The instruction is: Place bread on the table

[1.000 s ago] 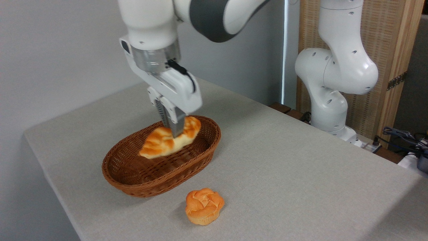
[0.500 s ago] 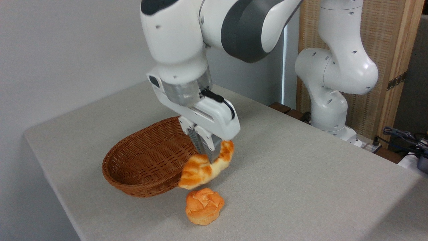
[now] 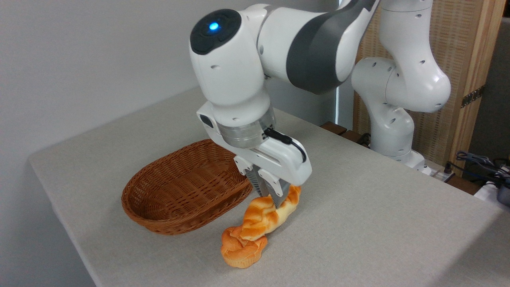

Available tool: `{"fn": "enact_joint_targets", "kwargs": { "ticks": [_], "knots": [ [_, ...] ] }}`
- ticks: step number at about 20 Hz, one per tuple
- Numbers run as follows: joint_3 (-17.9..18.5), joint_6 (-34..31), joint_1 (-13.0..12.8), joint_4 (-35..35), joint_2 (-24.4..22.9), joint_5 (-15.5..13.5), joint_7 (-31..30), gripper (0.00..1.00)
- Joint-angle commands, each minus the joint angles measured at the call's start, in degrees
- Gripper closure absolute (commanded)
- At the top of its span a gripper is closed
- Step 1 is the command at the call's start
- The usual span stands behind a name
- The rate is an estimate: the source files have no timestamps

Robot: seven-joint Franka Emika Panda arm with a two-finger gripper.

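The gripper [image 3: 274, 199] was clamped on the bread [image 3: 269, 214], its two fingers pinching the loaf near its upper end, narrowly spread to the loaf's width. The bread hung tilted just to the right of the basket [image 3: 181, 191], outside its rim, over the table [image 3: 358, 207]. Its lower end overlapped the top of the bun [image 3: 241, 249], which sat in front of the basket; whether they touched could not be told.

Bright, even, diffuse indoor light; the picture is sharp with no motion blur. Soft shadows lie on the table [image 3: 358, 207] beneath the bread [image 3: 271, 215] and basket [image 3: 183, 191]. Mild sheen on the white arm [image 3: 402, 79].
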State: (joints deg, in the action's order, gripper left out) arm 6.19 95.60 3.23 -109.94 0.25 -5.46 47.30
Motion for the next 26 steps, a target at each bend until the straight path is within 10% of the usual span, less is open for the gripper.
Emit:
{"fn": "enact_joint_targets", "kwargs": {
  "ticks": [1, 20, 26],
  "knots": [
    [0.3, -0.9, -0.3, -0.2, -0.5, 0.6, 0.9, 0.00],
    [-0.9, -0.2, -0.9, 5.3, -0.8, -0.3, 0.6, 0.00],
    [-6.7, 5.4, -0.9, 10.7, -0.7, -0.4, 0.3, 0.00]
  ]
}}
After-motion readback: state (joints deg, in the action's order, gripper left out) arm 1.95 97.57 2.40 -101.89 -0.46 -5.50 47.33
